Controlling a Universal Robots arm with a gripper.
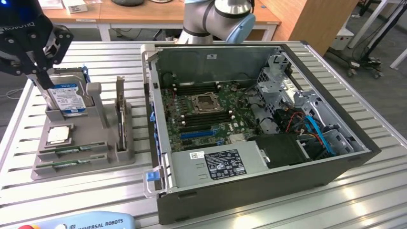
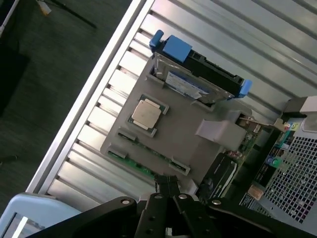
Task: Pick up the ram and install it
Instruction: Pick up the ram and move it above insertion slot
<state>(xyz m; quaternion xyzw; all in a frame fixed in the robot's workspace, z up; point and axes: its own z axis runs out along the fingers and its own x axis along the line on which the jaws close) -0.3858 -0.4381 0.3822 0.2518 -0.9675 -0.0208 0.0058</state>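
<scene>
I see my gripper clenched on nothing, poised above the ram lying in its gray holder, the pendant reading UNIVERSAL ROBOTS

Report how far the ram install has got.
Done: nothing yet. The thin green ram sticks lie in the grey plastic holder beside the open computer case. In hand: nothing; the black hand is shut and empty above the holder. Left: the pick-up and the install.
</scene>
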